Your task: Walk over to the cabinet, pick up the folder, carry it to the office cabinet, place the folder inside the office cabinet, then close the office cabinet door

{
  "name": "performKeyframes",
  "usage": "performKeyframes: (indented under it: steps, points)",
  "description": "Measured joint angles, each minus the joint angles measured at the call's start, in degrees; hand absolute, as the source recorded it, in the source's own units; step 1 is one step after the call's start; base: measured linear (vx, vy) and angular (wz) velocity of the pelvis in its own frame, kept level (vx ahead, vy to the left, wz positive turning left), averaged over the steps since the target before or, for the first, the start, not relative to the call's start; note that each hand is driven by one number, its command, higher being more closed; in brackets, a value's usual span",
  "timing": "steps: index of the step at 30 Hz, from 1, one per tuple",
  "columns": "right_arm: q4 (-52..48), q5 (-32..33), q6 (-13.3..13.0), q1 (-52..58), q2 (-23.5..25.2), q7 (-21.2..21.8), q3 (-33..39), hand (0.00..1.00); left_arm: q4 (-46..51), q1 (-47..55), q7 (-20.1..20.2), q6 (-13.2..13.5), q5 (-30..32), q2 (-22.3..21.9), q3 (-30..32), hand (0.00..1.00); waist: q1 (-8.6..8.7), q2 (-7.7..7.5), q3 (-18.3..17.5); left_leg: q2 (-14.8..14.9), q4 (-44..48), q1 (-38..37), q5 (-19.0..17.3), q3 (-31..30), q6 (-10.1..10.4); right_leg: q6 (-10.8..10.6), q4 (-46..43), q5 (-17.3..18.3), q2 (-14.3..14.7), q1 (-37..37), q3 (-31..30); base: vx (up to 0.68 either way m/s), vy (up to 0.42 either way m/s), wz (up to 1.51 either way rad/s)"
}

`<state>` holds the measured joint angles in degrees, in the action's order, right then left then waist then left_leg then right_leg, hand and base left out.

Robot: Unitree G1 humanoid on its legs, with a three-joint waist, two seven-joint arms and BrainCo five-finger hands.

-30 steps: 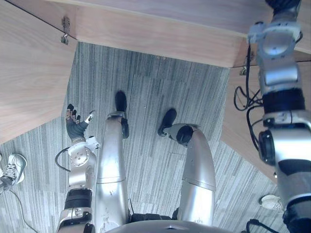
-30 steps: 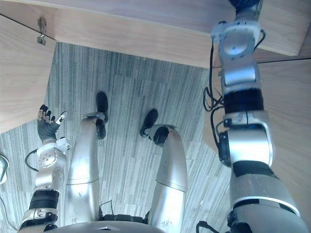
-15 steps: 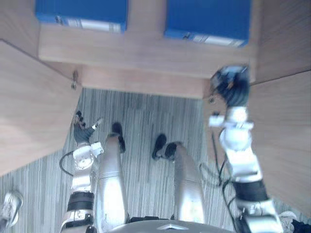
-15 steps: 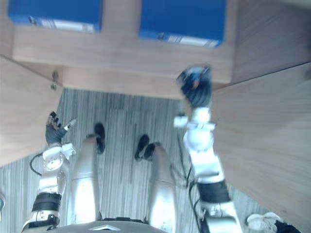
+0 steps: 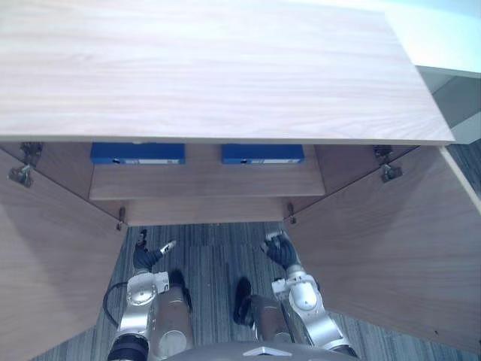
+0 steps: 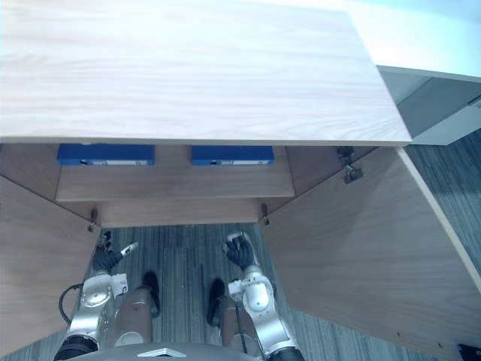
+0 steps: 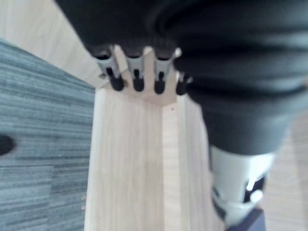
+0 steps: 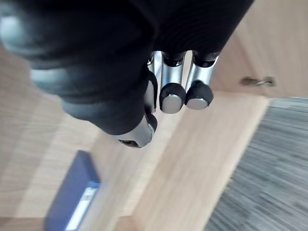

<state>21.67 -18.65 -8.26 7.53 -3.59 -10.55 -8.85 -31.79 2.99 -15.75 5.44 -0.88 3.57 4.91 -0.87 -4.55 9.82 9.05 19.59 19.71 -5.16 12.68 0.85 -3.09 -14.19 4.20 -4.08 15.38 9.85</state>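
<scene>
Two blue folders lie flat on a shelf inside the open wooden cabinet, one to the left (image 5: 137, 153) and one to the right (image 5: 263, 153). The right folder also shows in the right wrist view (image 8: 72, 197). My left hand (image 5: 146, 256) hangs low before the shelf's left end, fingers (image 7: 137, 79) straight and thumb out, holding nothing. My right hand (image 5: 282, 250) is low in front of the shelf's right end, below the right folder. Its fingers (image 8: 173, 96) are relaxed and hold nothing. Neither hand touches a folder.
The cabinet's wide top (image 5: 210, 68) overhangs the shelf. Its left door (image 5: 45, 248) and right door (image 5: 376, 241) both stand open, flanking my arms. Grey striped carpet (image 5: 210, 259) lies below. A pale surface (image 5: 443, 37) adjoins at the far right.
The camera has tilted up, bringing the cabinet top and both folders into view. My right arm has dropped from up at the shelf to low in front of it. The left hand has kept its place.
</scene>
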Motion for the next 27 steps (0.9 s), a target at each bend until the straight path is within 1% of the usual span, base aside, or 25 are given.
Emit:
performKeyframes:
  steps: [1,3,6,7,9,10,11,14,16,20,22,24,27]
  points:
    - [1.8,-0.3,0.2,-0.1,0.2,0.0,0.9,1.00,-0.7,0.0,0.0,0.0,0.0,0.0,0.0,0.00,0.10,0.17,-0.1,-0.3,-1.6,-1.1,0.7,0.2,-0.1,-0.1,1.8,-0.9,0.1,-1.2,-0.1,0.08,0.015,-0.10]
    - [8.1,-0.9,1.1,-0.6,0.7,-0.3,4.3,1.00,-1.7,0.8,0.0,0.0,0.1,0.0,0.1,0.00,0.52,0.55,-0.8,-1.4,-7.1,-5.3,3.0,1.8,-0.1,-0.2,7.3,-3.9,0.2,-4.8,-1.1,0.06,0.020,-0.21]
    - [14.3,-0.7,1.3,-0.9,0.8,-0.9,7.6,1.00,-4.8,1.3,0.4,-0.1,1.4,0.0,0.4,0.00,1.01,1.31,-2.6,-2.4,-11.8,-9.3,4.9,3.3,-0.1,-0.3,11.1,-5.8,0.3,-7.6,-2.2,0.02,0.015,-0.23]
    - [17.6,0.5,2.0,-1.0,0.9,-1.3,9.7,0.00,-6.6,1.3,0.9,-0.2,1.7,-0.1,0.7,0.00,1.23,1.80,-3.1,-2.8,-13.9,-11.8,5.5,3.9,0.0,-0.5,12.5,-6.4,0.3,-9.5,-2.9,0.01,0.011,-0.18]
    - [20.7,1.1,2.6,-0.9,0.9,-1.7,11.7,0.00,-8.5,1.7,1.1,-0.4,1.7,-0.1,0.9,0.00,1.36,2.21,-4.3,-3.2,-15.8,-13.5,6.1,4.5,0.2,-0.5,13.6,-6.7,0.3,-10.3,-3.2,-0.02,0.014,-0.17]
    - [22.7,2.3,3.1,-0.8,0.9,-2.3,13.4,0.00,-10.2,1.9,1.1,-0.5,1.7,-0.2,1.1,0.00,1.59,2.54,-5.0,-3.6,-17.7,-14.8,6.6,4.6,0.7,-0.5,14.3,-6.9,0.3,-10.8,-3.5,-0.03,0.016,-0.13]
    - [23.6,2.9,3.5,-0.6,0.9,-2.5,14.4,0.00,-11.0,1.9,1.1,-0.6,1.7,-0.2,1.2,0.00,1.73,2.68,-5.1,-3.8,-18.7,-15.5,7.1,4.6,0.6,-0.5,14.7,-7.0,0.3,-11.2,-3.6,-0.02,0.017,-0.09]
    - [27.5,5.3,4.6,-0.2,1.1,-2.8,18.1,0.00,-14.3,2.5,1.1,-0.9,2.2,-0.2,1.4,0.00,1.68,2.60,-6.1,-4.6,-22.2,-18.1,8.1,4.7,1.2,-0.6,15.9,-7.2,0.3,-11.9,-4.8,-0.03,0.019,-0.20]
    - [29.1,7.4,5.0,0.0,1.0,-3.3,19.9,0.00,-17.4,2.6,1.2,-1.5,2.3,-0.3,1.5,0.00,2.08,2.38,-6.6,-5.1,-23.9,-19.5,8.4,4.6,1.4,-0.7,16.6,-7.5,0.3,-12.9,-5.1,-0.02,0.021,-0.07]
    - [31.4,9.9,6.0,0.4,1.1,-3.8,21.9,0.00,-19.5,3.2,1.4,-1.9,2.3,-0.4,1.1,0.00,2.46,2.31,-6.9,-5.7,-24.4,-21.1,8.3,4.7,1.2,-0.8,17.2,-7.5,0.1,-14.5,-5.9,0.00,0.016,-0.05]
    - [31.8,11.2,6.0,0.5,1.5,-3.8,23.4,0.00,-19.6,3.2,1.6,-1.9,2.5,-0.3,1.0,0.00,2.63,2.30,-7.0,-5.9,-24.4,-21.1,8.2,4.7,1.1,-1.0,17.3,-7.5,-0.1,-14.5,-6.0,0.00,0.000,0.00]
    - [32.9,12.4,6.0,0.6,1.5,-3.9,23.9,0.00,-21.3,3.0,1.6,-2.0,4.0,-0.4,0.4,0.00,2.94,2.44,-6.9,-6.2,-24.5,-21.8,8.0,4.8,0.9,-1.4,17.6,-7.6,-0.4,-15.3,-6.2,0.02,0.015,-0.02]
    - [33.3,13.8,6.0,0.7,1.6,-4.1,25.0,0.00,-21.8,3.5,1.6,-2.1,4.8,-0.4,-0.6,0.00,2.94,2.66,-7.0,-6.5,-24.5,-22.8,7.5,5.2,0.8,-1.6,17.7,-7.4,-0.6,-16.2,-6.6,0.03,0.026,-0.07]
